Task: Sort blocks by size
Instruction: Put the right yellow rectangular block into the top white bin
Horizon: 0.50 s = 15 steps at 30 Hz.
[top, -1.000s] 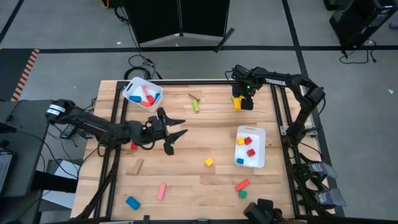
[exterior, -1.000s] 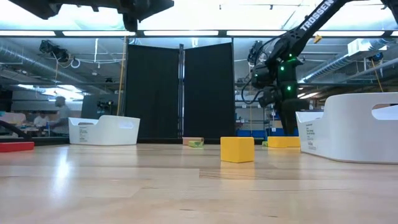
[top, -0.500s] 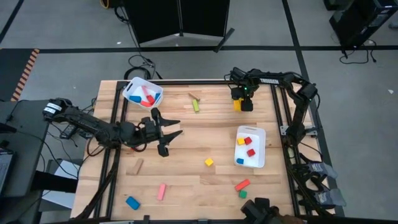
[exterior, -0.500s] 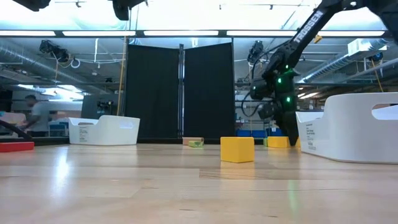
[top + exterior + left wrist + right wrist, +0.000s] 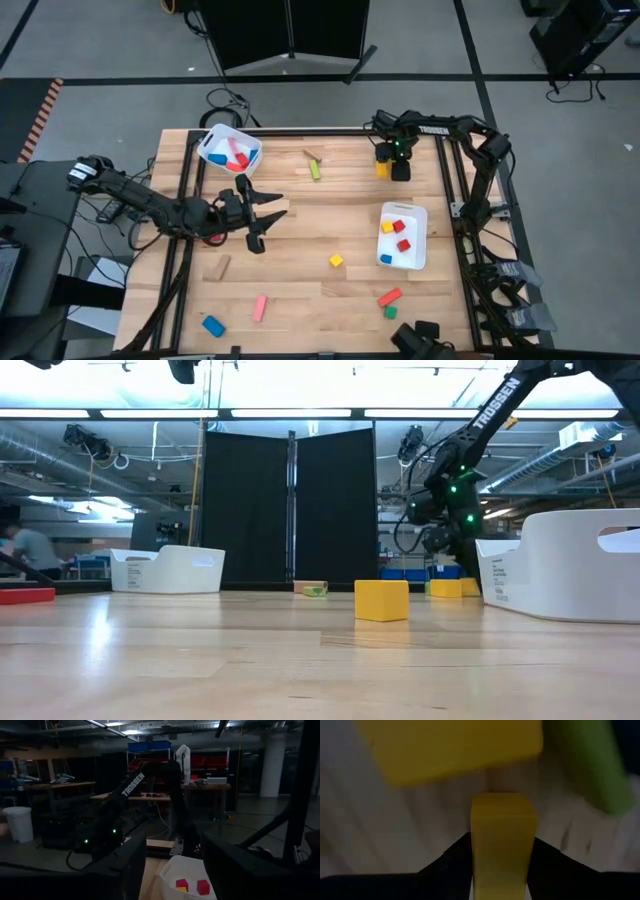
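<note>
While the left gripper hangs over bare wood at centre-left of the overhead frame with its fingers spread and nothing in them, the right gripper is down at the upper right, its dark fingers sitting either side of a yellow bar. It's actually squeezing. A second yellow block and a green one lie just past it. Elsewhere: a yellow cube at lower centre, red and blue cubes in the right white bin, longer pieces in the upper-left bin.
</note>
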Available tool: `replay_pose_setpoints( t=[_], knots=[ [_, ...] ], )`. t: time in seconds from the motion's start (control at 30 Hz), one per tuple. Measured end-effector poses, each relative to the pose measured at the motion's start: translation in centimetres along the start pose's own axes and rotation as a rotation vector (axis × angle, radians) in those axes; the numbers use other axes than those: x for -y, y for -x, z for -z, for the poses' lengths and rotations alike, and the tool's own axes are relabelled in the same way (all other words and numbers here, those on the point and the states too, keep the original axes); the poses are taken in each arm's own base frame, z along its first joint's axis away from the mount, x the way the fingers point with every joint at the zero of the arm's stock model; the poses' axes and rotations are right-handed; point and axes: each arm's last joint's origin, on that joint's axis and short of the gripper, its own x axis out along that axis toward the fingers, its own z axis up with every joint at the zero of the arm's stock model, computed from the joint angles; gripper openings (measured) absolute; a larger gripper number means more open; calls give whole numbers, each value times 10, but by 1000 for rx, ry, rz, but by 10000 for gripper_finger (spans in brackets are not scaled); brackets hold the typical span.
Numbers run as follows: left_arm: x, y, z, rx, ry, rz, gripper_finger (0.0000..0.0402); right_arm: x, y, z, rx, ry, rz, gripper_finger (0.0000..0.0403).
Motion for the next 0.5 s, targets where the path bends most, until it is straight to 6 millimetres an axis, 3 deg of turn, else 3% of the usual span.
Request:
replay_pose_setpoints(
  t=[0.13,0.27,0.37,0.5],
  knots=[
    [1,0,0,-1,1,1,195,-4,15,6,10,-14,7,145],
    [0,2,-3,15,17,0,195,-11,42,10,117,-33,53,145],
    [-3,5,-9,35,36,-8,195,-21,66,7,276,-38,81,145],
    [-9,11,-19,75,68,-17,195,-36,101,-12,608,-74,135,145]
  ],
)
